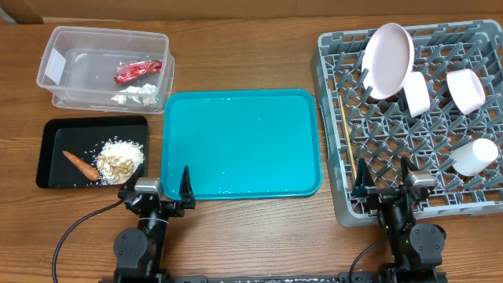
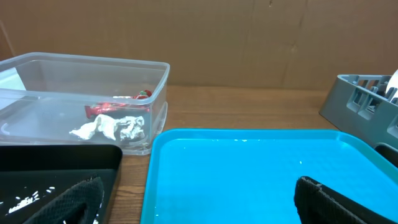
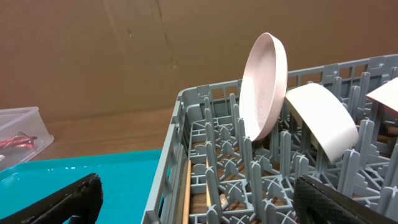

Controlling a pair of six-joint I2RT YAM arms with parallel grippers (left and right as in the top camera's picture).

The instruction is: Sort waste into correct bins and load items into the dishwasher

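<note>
The clear tub (image 1: 55, 47) at far left holds the red wrapper (image 1: 137, 71) and white tissue (image 1: 135, 93); both also show in the left wrist view (image 2: 118, 107) (image 2: 112, 127). The black tray (image 1: 55, 134) holds the carrot (image 1: 81, 164) and beige scraps (image 1: 121, 159). The grey dish rack (image 1: 334, 118) holds the plate (image 1: 387, 60), a bowl (image 1: 467, 90), cups (image 1: 416, 93) (image 1: 475, 156) and chopsticks (image 1: 345, 122). My left gripper (image 1: 158, 189) is open and empty at the teal tray's near left corner. My right gripper (image 1: 385, 181) is open and empty over the rack's near edge.
The large teal serving tray (image 1: 240, 141) lies in the middle between the bins and the rack. A brown cardboard wall (image 2: 249, 37) stands behind the table. Bare wood table (image 1: 259, 236) runs along the front.
</note>
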